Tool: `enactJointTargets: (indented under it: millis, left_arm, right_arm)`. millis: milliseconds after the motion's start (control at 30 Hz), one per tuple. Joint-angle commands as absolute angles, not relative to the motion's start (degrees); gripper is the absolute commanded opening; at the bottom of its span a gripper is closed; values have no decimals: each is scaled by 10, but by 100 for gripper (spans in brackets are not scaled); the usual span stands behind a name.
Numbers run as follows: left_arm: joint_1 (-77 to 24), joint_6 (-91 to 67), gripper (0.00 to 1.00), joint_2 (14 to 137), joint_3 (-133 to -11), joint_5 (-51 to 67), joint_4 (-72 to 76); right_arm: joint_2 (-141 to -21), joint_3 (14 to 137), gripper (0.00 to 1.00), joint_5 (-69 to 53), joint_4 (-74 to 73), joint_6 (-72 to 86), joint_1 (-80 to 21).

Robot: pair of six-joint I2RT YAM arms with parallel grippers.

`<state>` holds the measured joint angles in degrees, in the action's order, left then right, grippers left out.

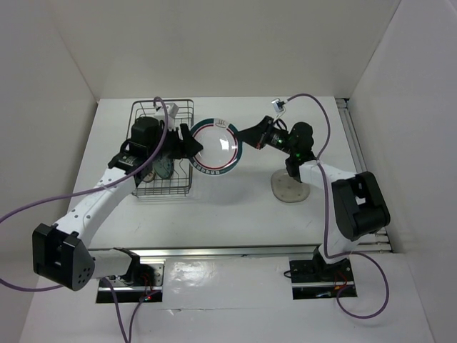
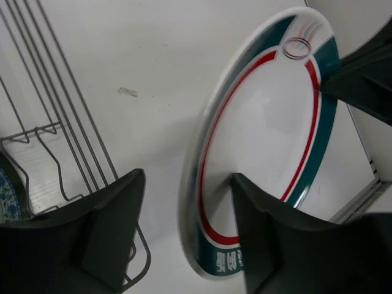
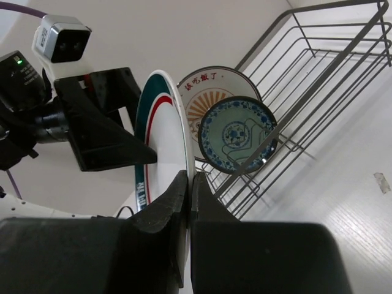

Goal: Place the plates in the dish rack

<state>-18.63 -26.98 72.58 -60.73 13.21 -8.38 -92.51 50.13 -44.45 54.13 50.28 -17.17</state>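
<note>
Passing a plate from one arm to the other looks like the step in hand. The right gripper (image 3: 190, 177) has its jaws clamped on the rim of a big white plate (image 1: 214, 146) with a teal border and a red ring. It holds the plate face up over the table (image 1: 235, 214), just beside the right-hand side of the dish rack (image 1: 182, 114). The left gripper (image 2: 187, 180) reaches in from the rack side. Its jaws are apart and straddle the opposite rim of the same plate, and I cannot tell whether either finger touches it. As I judge it, the right gripper alone carries the plate.

Inside the rack two smaller plates stand upright among the prongs: a sunburst plate (image 3: 205, 98), white with an orange centre, and a blue patterned plate (image 3: 236, 135) in front of it. A clear greyish plate (image 1: 289, 190) lies flat on the table near the right arm, well apart from the rack.

The next move probably calls for the left jaws to close firmly on the rim before the right ones let go, since an early release would drop the plate. After that the left arm would need to turn the plate on edge and lower it into a free slot, clear of the two plates standing there. This plate is wider than they are, so it may catch on the wires. The clear plate is not yet loaded.
</note>
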Motion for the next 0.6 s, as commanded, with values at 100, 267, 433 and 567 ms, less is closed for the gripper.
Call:
enactJointTargets:
  millis: [100,267,433,567]
  left_arm:
    - [-185,-264,0,731,-620,155,-66]
    - [-185,-249,0,725,-628,147,-80]
    - [-185,-236,0,679,-654,-39,-157]
    - [-185,-183,0,646,-665,-205,-202]
  right_arm:
    - [-918,526,0,-479,600,498,-207]
    - [-918,542,92,-460,537,450,-222]
    - [-895,542,100,-377,405,384,-222]
    - [-875,548,100,-326,324,329,-222]
